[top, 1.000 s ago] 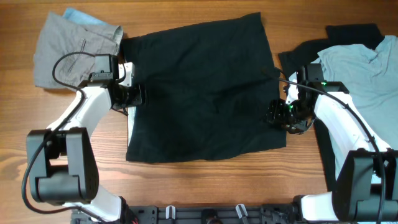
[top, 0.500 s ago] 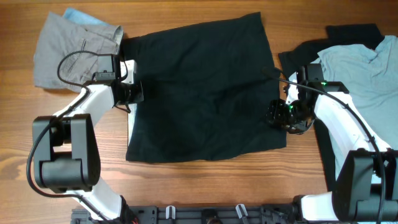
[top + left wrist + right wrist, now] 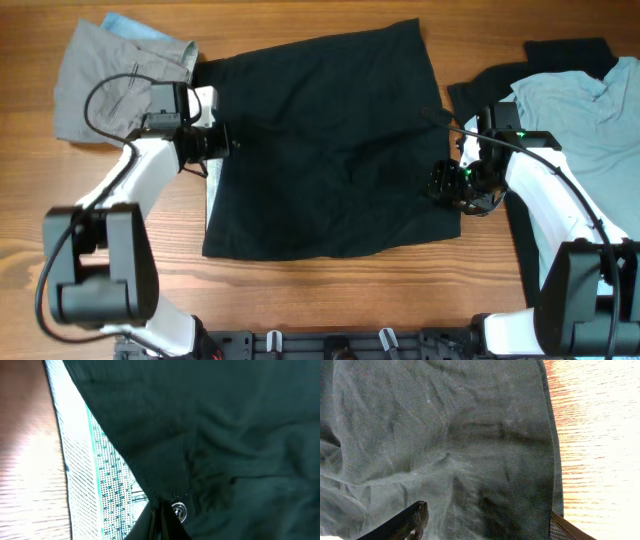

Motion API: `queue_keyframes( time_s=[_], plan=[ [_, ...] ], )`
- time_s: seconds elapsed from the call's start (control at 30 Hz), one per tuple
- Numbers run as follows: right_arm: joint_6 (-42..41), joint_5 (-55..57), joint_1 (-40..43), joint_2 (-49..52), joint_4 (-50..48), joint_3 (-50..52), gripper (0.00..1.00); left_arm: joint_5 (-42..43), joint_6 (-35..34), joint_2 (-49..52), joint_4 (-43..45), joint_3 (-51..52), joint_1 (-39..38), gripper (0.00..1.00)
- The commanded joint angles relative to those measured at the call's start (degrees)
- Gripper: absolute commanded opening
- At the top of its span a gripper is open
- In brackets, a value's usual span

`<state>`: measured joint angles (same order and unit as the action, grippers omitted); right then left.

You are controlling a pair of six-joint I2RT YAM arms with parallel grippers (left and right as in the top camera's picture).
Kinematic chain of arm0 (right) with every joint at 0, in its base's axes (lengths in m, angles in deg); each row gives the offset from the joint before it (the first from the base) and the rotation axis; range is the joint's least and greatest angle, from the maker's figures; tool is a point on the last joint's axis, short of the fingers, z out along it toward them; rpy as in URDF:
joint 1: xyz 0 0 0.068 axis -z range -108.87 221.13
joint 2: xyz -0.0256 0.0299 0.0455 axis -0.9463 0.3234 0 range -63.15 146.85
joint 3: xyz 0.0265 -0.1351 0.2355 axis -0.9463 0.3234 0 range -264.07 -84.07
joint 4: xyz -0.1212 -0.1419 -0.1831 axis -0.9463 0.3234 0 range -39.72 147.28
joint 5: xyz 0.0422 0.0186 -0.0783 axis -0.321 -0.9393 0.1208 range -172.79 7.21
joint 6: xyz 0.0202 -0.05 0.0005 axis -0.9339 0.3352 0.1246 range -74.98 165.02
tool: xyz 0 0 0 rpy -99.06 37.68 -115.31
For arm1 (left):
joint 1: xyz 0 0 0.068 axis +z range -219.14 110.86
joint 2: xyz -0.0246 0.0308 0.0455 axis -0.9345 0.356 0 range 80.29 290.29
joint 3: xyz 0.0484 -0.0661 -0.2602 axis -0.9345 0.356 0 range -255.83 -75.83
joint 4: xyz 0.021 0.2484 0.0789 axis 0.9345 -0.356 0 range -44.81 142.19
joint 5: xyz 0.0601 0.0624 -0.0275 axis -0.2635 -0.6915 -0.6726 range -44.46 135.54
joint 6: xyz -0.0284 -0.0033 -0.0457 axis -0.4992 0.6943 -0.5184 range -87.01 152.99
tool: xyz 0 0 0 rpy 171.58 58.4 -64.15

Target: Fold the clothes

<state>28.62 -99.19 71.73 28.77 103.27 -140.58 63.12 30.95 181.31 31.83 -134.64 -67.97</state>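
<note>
A black garment (image 3: 330,140) lies spread flat across the middle of the table. My left gripper (image 3: 215,140) is at its left edge, shut on the black waistband beside a metal button (image 3: 178,510). The gripper (image 3: 161,522) pinches the cloth, and the garment's white patterned lining (image 3: 82,475) shows to the left of it. My right gripper (image 3: 445,185) hovers at the garment's right edge, low on that side. It stands open (image 3: 487,517), its fingers (image 3: 417,512) straddling the dark cloth (image 3: 445,435) with nothing gripped.
A grey-brown garment (image 3: 110,75) lies crumpled at the back left over a light blue piece (image 3: 130,25). A pale grey-blue shirt (image 3: 590,110) lies at the right on another black garment (image 3: 570,52). Bare wood (image 3: 595,435) borders the right hem.
My left gripper has shut on the waistband and shifted slightly toward the back of the table. The right arm has not moved.
</note>
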Motion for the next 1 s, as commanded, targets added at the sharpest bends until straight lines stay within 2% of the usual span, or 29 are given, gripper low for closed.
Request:
queue_keyframes(
  time_s=[0.0, 0.23, 0.37, 0.57, 0.63, 0.7, 0.83, 0.97],
  plan=[
    [-0.15, 1.01, 0.24, 0.44, 0.22, -0.96, 0.69, -2.75, 0.09, -3.15, 0.04, -1.29, 0.0, 0.04],
    [-0.13, 0.98, 0.24, 0.44, 0.44, -0.96, 0.69, -18.78, -5.97, -3.37, 2.34, -1.27, 3.3, 0.04],
    [-0.24, 0.98, 0.24, 0.44, 0.44, -0.96, 0.69, -19.58, -9.35, -3.06, 4.31, -1.27, 6.56, 0.04],
    [-0.22, 1.07, 0.24, 0.44, 1.01, -0.96, 0.7, -15.54, -9.55, -0.98, 3.85, -1.27, 7.23, 0.07],
    [-0.26, 1.81, 0.24, 0.44, 1.11, -0.96, 0.71, -14.4, -9.55, -0.39, 3.17, -1.27, 7.21, 0.15],
    [-0.28, 3.87, 0.24, 0.44, 1.84, -0.96, 0.76, -10.58, -9.03, -0.35, 2.43, -1.27, 7.19, 0.21],
    [-0.28, 6.58, 0.52, 0.46, 4.22, -0.9, 0.83, 0.57, -4.24, -0.35, 1.53, -1.25, 7.19, 0.44],
    [-0.79, 6.51, 2.84, 0.5, 6.45, 0.35, 0.82, 1.05, -4.15, -0.35, 0.15, -1.25, 7.08, 0.49]
  ],
)
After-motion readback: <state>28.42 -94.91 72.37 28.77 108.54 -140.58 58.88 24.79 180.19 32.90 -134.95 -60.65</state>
